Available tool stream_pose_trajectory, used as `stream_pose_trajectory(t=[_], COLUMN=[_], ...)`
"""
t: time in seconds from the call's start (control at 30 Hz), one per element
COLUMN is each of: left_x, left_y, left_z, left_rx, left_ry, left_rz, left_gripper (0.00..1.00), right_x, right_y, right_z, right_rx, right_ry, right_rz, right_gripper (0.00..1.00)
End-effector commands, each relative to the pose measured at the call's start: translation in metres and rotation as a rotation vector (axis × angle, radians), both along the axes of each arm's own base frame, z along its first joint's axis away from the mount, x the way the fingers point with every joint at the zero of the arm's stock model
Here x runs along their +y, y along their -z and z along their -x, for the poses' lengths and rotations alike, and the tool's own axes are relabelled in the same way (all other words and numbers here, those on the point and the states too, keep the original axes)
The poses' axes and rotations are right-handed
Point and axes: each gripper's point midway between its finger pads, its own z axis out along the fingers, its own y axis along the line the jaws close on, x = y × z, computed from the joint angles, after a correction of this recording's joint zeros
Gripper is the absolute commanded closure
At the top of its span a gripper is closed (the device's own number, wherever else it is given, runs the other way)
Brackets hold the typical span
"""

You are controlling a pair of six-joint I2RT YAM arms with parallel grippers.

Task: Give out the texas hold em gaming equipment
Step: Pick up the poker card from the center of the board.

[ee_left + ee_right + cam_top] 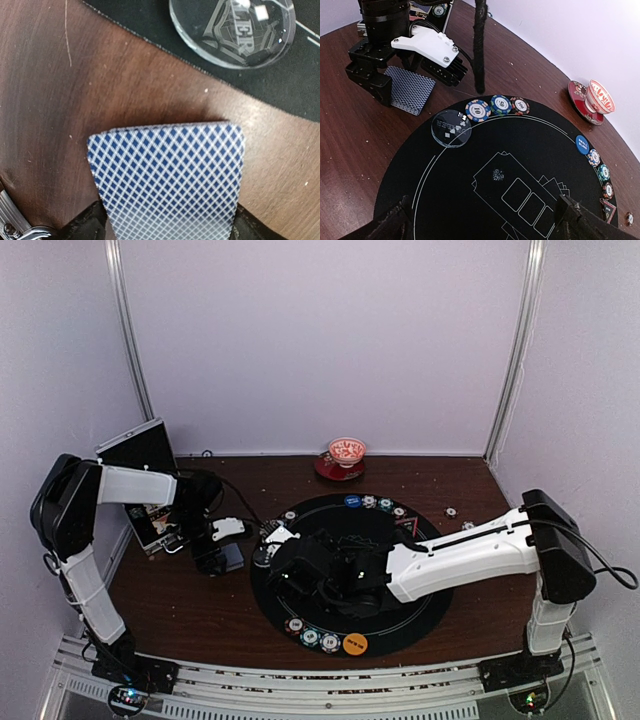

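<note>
A stack of blue-checked playing cards (pixel 167 175) (pixel 410 90) lies on the brown table just off the left rim of the black mat (pixel 470 200). My left gripper (pixel 167 220) (pixel 215 552) straddles it, with a dark finger against each long edge and no gap showing. A clear dealer disc (pixel 232 30) (pixel 451 129) rests on the mat's rim beside three poker chips (pixel 500 104). A blue marker disc (pixel 582 144) and more chips (pixel 603 172) line the far rim. My right gripper (pixel 485 220) (pixel 290 575) hovers open over the mat, holding nothing.
A red-and-white bowl (pixel 347 450) (pixel 600 97) on its red saucer stands behind the mat. An open case (pixel 140 455) sits at the back left. Chips and an orange disc (pixel 355 644) line the mat's near rim. Two loose chips (pixel 451 511) lie right of the mat.
</note>
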Motion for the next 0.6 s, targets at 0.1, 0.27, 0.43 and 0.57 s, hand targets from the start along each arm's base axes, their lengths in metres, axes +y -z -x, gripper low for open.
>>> stream_pose_trajectory(t=[0.1,0.27,0.43,0.57], left_x=[0.001,0.000,-0.004,-0.006], left_y=[0.032,0.028,0.017,0.010], left_z=[0.025,0.025,0.021,0.016], left_rx=[0.084,0.076,0.044,0.014], left_ry=[-0.006,-0.010,-0.011,-0.018], left_rz=[-0.026,-0.014,0.011,0.022], left_gripper=[0.29,0.43,0.47,0.47], right_x=[-0.007,-0.004,0.007,0.020], right_y=[-0.009,-0.004,0.008,0.018], right_z=[0.002,0.006,0.009,0.012], right_rx=[0.024,0.064,0.173,0.270], right_ry=[0.019,0.003,-0.015,-0.035], right_rz=[-0.063,-0.094,-0.173,-0.243], right_gripper=[0.00,0.00,0.00,0.00])
